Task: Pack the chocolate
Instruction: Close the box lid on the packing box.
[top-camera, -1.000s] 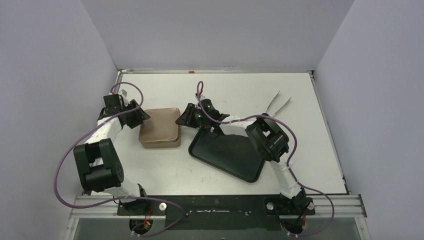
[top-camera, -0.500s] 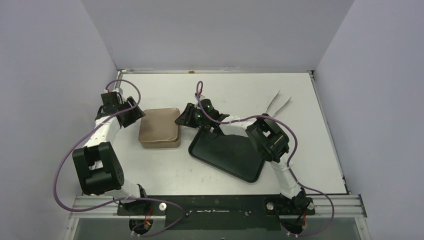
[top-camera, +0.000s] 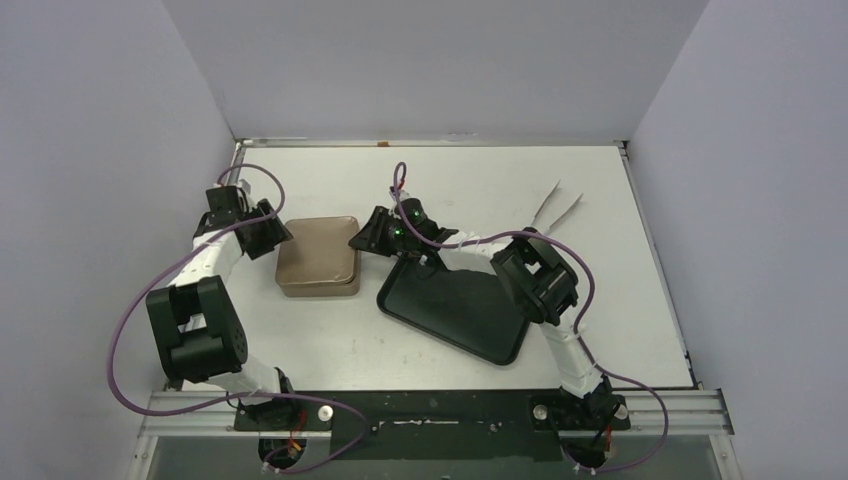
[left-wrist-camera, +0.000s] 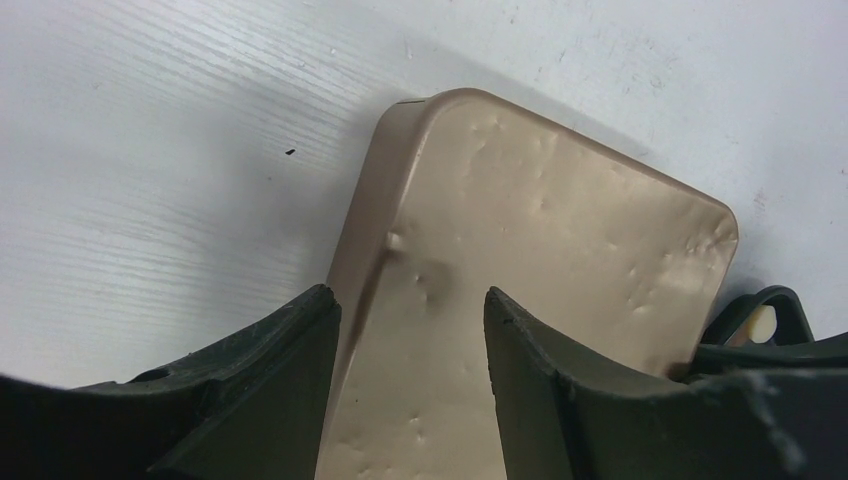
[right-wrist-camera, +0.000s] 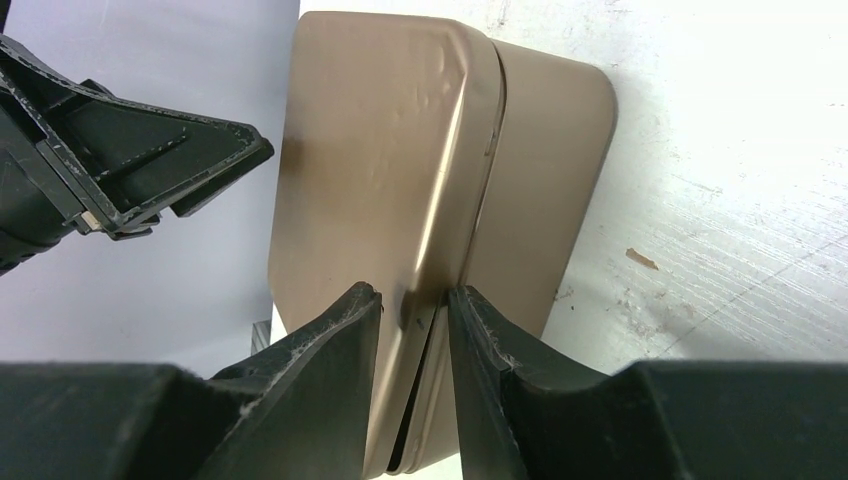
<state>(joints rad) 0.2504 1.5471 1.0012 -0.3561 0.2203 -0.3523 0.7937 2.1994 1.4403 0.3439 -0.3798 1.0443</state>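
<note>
Step, as judged: seating the lid (right-wrist-camera: 370, 160) on the tin (top-camera: 318, 257), counter (top-camera: 480, 180) centre-left.
Contents: chocolate unseen, presumably inside.
Grip: right hand (right-wrist-camera: 415, 291) pinches the lid's edge; left hand (left-wrist-camera: 410, 298) open, straddling the tin's opposite side.
Next: press lid down evenly.

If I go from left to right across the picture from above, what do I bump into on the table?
left gripper → gold-brown tin → right gripper → black tray → tweezers
</note>
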